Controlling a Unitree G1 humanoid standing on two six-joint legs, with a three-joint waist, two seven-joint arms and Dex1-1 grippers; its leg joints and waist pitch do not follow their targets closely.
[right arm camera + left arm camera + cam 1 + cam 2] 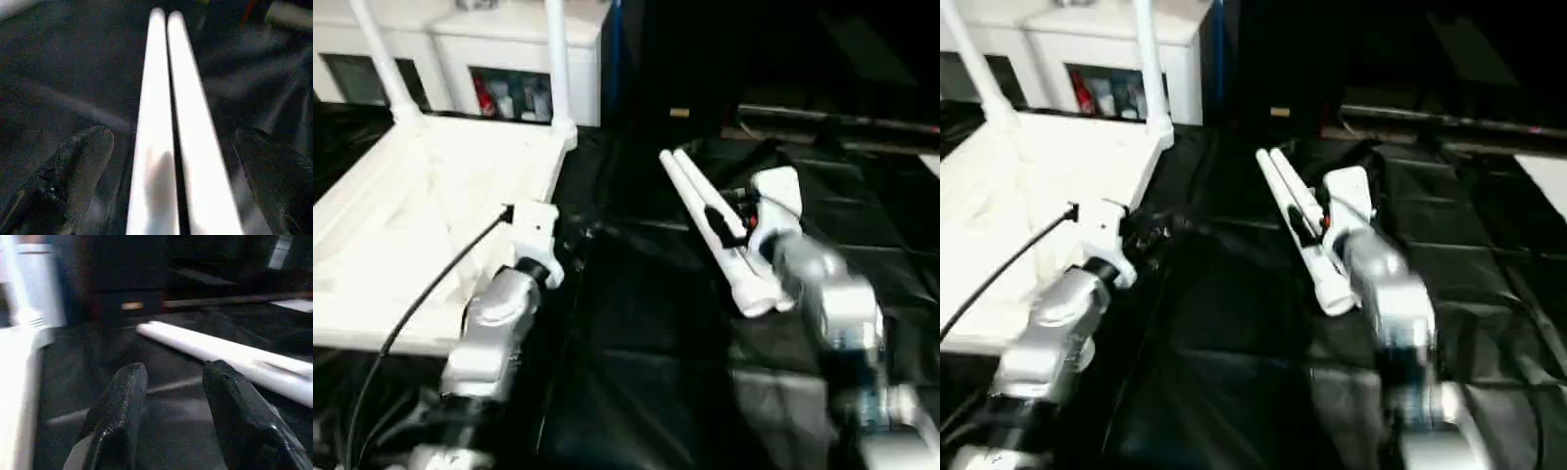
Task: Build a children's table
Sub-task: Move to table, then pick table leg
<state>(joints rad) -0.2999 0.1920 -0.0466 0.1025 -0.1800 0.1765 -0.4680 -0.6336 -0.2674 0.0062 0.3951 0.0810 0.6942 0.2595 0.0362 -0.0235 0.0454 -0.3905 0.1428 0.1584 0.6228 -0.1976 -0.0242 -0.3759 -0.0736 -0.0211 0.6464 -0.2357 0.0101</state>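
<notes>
The children's table (401,225) lies upside down at the left, ribbed underside up. Two white legs (558,59) (377,54) stand in its far corner sockets. Two loose white legs (690,191) lie side by side on the black cover at centre right. My right gripper (724,217) hangs open over their middle, and in the right wrist view its fingers (73,166) stand on either side of the pair (156,73). My left gripper (573,240) sits just off the table top's right edge. It is open (171,377) with nothing between its fingers, and the loose legs (220,352) lie beyond it.
The black-covered work table (646,323) stretches across the front and right. White cabinets (509,59) stand at the back left, with a dark box (675,69) beside them. A black cable (431,284) runs from my left wrist over the white table top.
</notes>
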